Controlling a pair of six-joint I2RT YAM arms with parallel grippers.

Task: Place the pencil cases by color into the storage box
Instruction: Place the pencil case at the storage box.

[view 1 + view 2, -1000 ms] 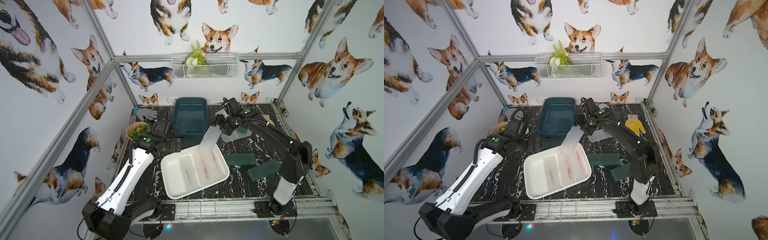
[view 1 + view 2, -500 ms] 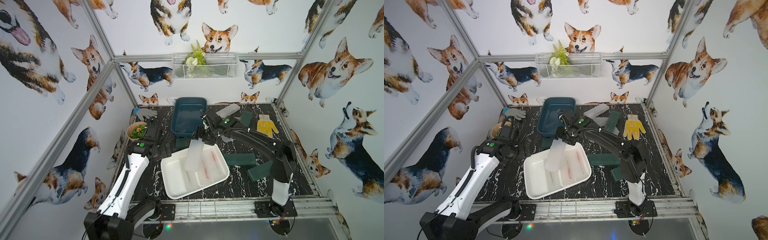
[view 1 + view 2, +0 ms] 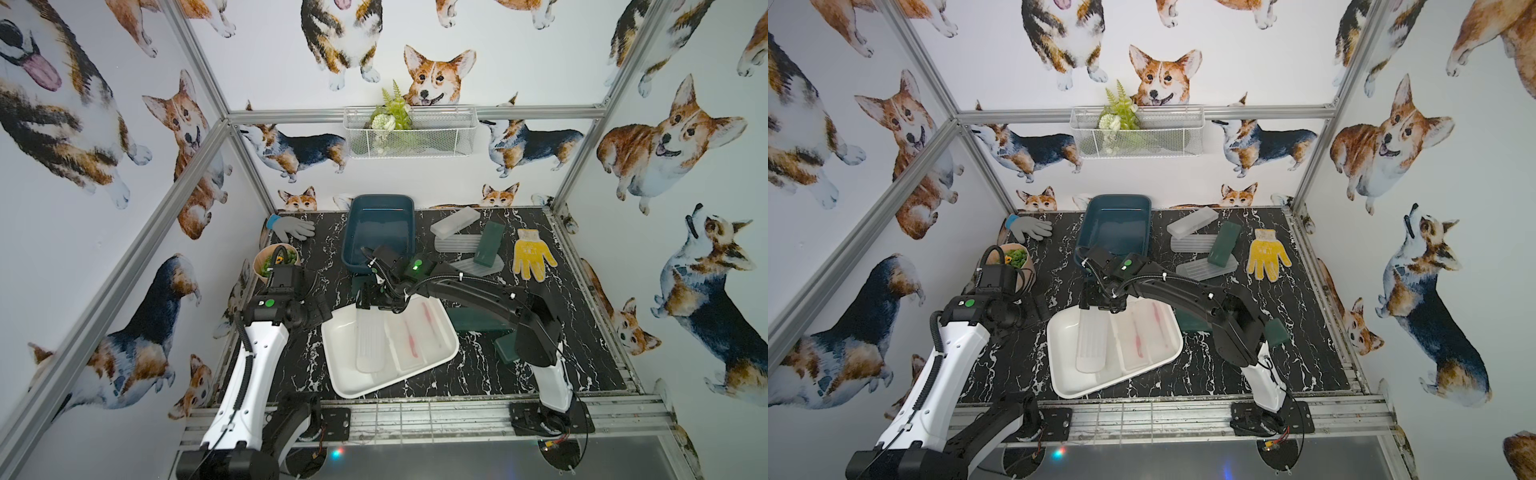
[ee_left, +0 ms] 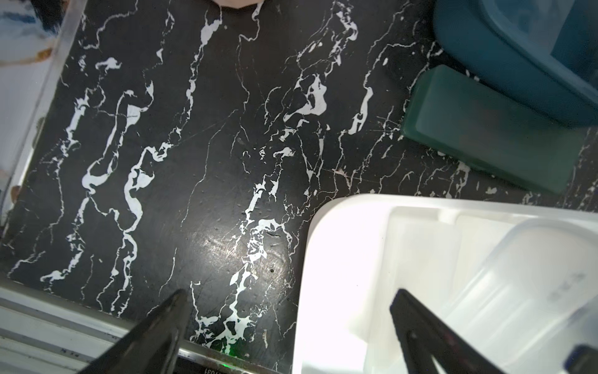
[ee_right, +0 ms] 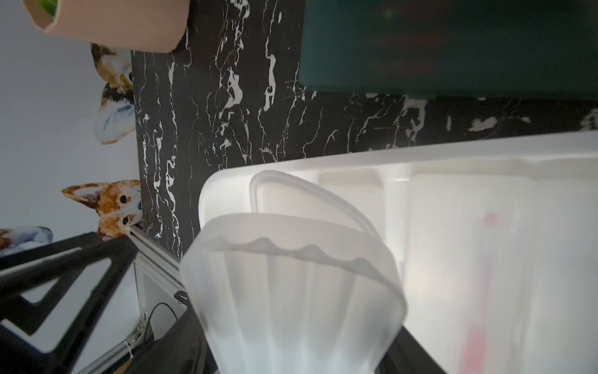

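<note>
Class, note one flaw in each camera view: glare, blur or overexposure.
Left wrist view: the white plastic storage tray is blown out, and glare sits on the black marble tabletop. Right wrist view: the frosted translucent pencil case is soft, too near the lens. Both top views: even light, sharp.

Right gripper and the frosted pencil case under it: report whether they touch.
Touching. In the right wrist view the right gripper clamps the frosted pencil case between its fingers.
</note>
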